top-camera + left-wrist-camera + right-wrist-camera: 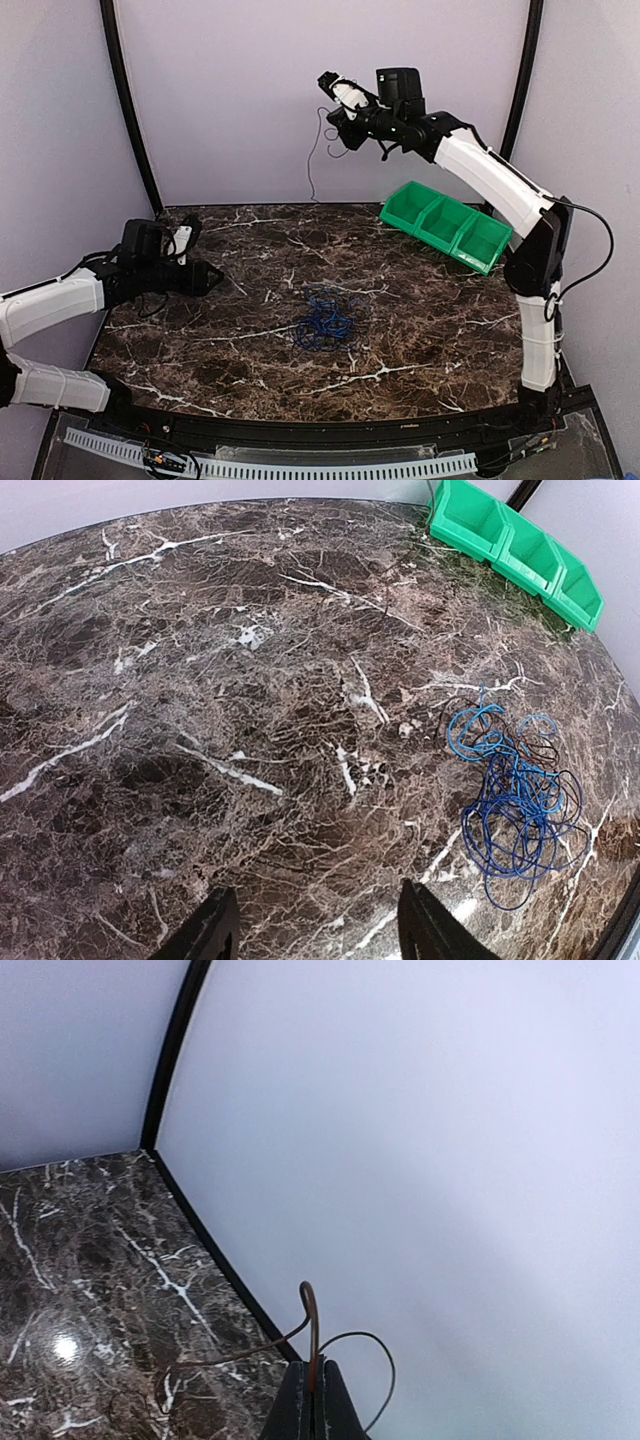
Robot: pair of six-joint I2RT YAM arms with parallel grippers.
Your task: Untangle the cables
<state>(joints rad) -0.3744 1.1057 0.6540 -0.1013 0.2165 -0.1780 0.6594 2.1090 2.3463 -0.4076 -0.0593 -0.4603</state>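
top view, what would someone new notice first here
A tangle of blue and black cables lies in the middle of the dark marble table. The right arm is raised high at the back, its jaws shut on one thin dark wire that dangles down. A bright green bin sits at the far right.

The left arm stretches low, the left gripper [315,900] about half open; the right arm rises high, the right gripper [313,1388] pinched tight on a thin cable [312,1320].
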